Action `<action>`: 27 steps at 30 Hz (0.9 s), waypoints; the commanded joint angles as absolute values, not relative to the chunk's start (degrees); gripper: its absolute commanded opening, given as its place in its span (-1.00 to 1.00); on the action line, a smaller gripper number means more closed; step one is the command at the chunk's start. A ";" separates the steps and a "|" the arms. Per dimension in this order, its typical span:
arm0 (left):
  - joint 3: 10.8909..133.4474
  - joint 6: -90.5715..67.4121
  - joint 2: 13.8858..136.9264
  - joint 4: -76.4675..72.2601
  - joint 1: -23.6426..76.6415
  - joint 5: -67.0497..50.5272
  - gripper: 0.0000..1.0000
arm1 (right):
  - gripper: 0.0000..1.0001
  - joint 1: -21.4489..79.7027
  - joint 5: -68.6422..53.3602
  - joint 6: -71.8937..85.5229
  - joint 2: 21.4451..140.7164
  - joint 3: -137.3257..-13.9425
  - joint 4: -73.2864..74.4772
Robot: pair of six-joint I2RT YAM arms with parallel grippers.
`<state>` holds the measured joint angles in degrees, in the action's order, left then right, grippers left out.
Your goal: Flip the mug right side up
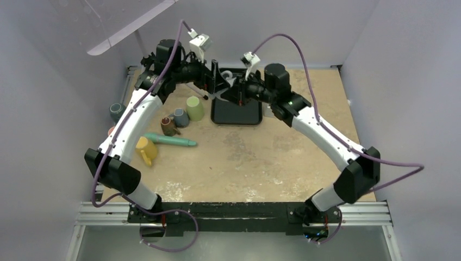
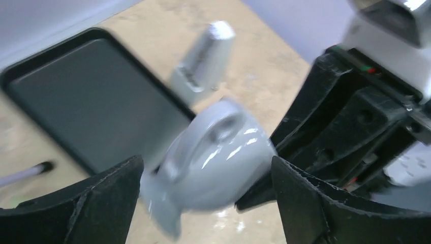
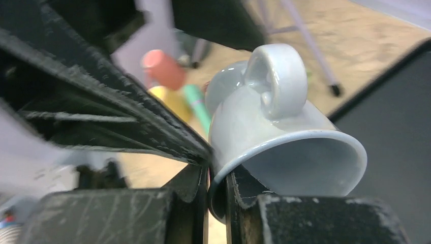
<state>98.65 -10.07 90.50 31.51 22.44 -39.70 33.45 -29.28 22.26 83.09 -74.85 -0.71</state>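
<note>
Glossy grey mug (image 3: 274, 132), flared rim pinched between right fingers (image 3: 127, 216).

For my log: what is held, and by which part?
The right hand pinches the pale grey ceramic mug by its rim; the left hand is open.

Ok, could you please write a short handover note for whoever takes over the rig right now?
Right gripper: shut on the rim of the grey mug, holding it tipped on its side with the handle uppermost and the mouth facing sideways.
Left gripper: open, one finger on either side of the mug's body. The blur hides whether they touch it.
Place: both arms meet at the black tray, at the far centre of the table.
Done: the mug is gripped and appears to be lifted.
Left: turn it mouth up, set it down, let go.
</note>
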 commanded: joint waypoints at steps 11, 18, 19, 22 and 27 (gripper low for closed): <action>93.85 9.88 83.90 45.84 16.96 -5.63 1.00 | -1.00 32.41 16.80 -13.76 130.21 -141.50 40.99; 91.67 10.69 85.98 45.44 14.94 -7.40 1.00 | -1.00 30.47 23.03 -22.98 136.85 -138.74 25.78; 91.41 10.88 86.17 45.44 14.86 -7.79 1.00 | -1.00 29.89 23.51 -24.64 138.86 -140.63 25.75; 90.97 11.15 86.40 45.55 14.61 -8.69 1.00 | -1.00 28.51 23.77 -27.55 141.23 -141.60 25.76; 91.29 11.69 87.25 45.57 14.16 -8.51 1.00 | -1.00 25.43 19.84 -26.69 142.74 -139.74 26.65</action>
<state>91.02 10.28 86.89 46.26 14.94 -8.25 28.51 19.75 -24.05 145.27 -137.34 31.99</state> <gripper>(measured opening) 0.997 0.111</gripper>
